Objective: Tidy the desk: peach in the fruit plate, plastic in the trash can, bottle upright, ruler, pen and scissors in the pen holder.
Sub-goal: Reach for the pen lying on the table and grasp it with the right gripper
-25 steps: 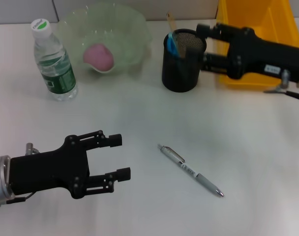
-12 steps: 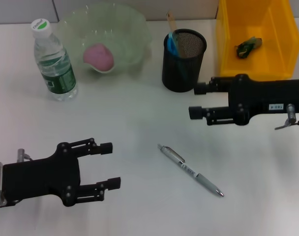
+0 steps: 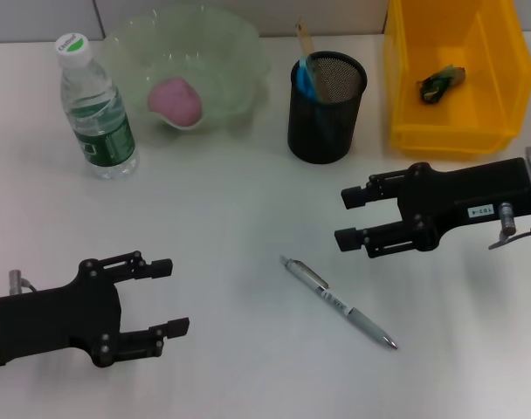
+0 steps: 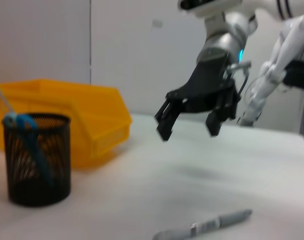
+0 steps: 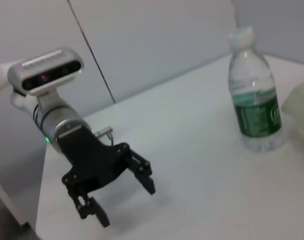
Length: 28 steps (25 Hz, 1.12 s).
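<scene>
Fingers spread and empty, the right gripper (image 3: 349, 216) has swung from the mesh pen holder (image 3: 327, 106) down toward the ballpoint pen (image 3: 338, 303) lying on the counter (image 3: 239, 218), likely its next pickup; the left gripper (image 3: 168, 296), also open and empty, retreats.

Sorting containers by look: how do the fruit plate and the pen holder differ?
The fruit plate is pale green, translucent, wide and wavy-rimmed; the pen holder is black mesh, narrow and tall. The plate holds a pink peach; the holder has blue-handled scissors and a ruler in it. Both stand upright on the table.
</scene>
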Motion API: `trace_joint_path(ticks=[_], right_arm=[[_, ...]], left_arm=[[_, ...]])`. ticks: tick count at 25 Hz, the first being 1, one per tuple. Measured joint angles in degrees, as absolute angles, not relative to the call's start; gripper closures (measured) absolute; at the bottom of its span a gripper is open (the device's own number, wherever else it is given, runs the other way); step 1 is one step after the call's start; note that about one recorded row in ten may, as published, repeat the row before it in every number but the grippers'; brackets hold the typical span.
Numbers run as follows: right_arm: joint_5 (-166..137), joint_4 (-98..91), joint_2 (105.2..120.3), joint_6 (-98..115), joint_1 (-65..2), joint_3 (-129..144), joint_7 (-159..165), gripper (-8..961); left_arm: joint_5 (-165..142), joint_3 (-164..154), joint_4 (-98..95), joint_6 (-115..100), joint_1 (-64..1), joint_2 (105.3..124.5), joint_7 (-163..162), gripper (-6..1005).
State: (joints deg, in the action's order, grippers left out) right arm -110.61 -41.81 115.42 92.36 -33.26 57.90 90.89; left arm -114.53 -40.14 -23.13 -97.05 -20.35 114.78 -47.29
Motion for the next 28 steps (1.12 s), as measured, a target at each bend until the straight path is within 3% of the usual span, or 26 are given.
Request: trace_joint_path(ticks=[15, 23, 28], right_arm=[[-119.8, -45.7, 118.0, 92.1, -36.1, 58.1, 97.3, 239], [-121.0, -46.2, 118.21, 91.6, -36.8, 58.1, 98.6, 239], [-126.6, -50.3, 118.26, 92.8, -40.7, 60.6, 109.5, 239]], left_arm=[[-116.2, -40.4, -23.2, -96.5, -20.2, 114.79, -45.7, 245], [-116.2, -40.4, -23.2, -96.5, -20.3, 114.98, -45.5, 245], [-116.2, -40.4, -23.2, -96.3, -20.5, 115.27, -45.5, 245]])
